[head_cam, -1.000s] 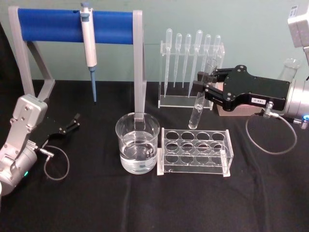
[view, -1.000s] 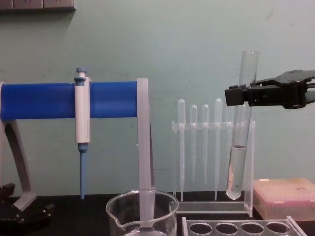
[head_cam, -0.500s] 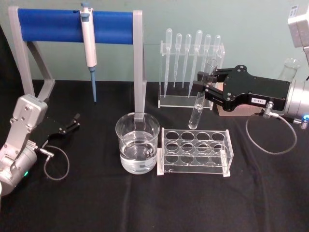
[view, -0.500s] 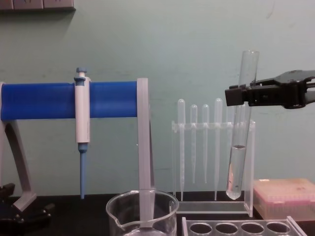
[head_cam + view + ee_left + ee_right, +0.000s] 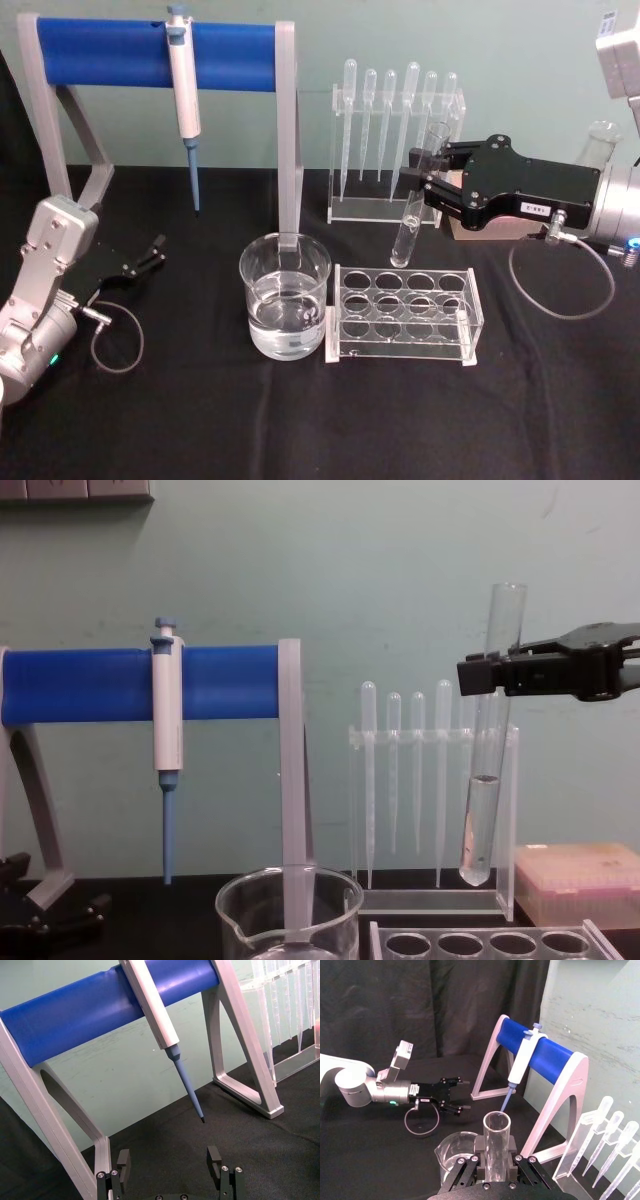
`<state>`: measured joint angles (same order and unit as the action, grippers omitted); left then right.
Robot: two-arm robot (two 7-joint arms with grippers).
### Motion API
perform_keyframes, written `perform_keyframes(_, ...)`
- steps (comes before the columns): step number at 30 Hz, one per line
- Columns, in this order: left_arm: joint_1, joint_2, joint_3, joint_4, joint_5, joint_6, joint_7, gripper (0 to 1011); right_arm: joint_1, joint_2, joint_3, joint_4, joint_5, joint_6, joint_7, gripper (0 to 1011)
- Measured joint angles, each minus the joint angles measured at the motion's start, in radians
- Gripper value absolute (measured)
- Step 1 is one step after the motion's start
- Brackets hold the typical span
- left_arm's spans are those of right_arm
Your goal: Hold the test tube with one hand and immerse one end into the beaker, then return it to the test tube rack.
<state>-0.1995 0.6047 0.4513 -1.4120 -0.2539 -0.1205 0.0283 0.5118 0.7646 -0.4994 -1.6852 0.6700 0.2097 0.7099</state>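
The test tube (image 5: 417, 196) is a long clear glass tube with a little liquid in its round bottom. It hangs nearly upright in the air above the tube rack (image 5: 402, 313), right of the beaker (image 5: 285, 296). My right gripper (image 5: 418, 177) is shut on its upper part; seen from the chest, the test tube (image 5: 489, 750) hangs below the right gripper (image 5: 487, 675). The tube's open rim (image 5: 497, 1123) shows above the fingers. The beaker (image 5: 290, 916) holds clear water. My left gripper (image 5: 155, 250) rests open on the table at the far left, holding nothing.
A blue bar stand (image 5: 150, 50) carries a white pipettor (image 5: 184, 95) with a blue tip behind the beaker. A clear rack of plastic pipettes (image 5: 396, 130) stands at the back. A pink box (image 5: 582, 880) sits behind the right gripper. A black cloth covers the table.
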Motion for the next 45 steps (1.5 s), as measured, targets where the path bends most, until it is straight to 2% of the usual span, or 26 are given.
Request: perform_keyframes(45, 0.0, 0.0, 0.0, 0.0, 0.0, 0.0, 0.0, 1000, 0.0, 0.0, 0.0, 0.0, 0.0, 0.0, 0.0, 226)
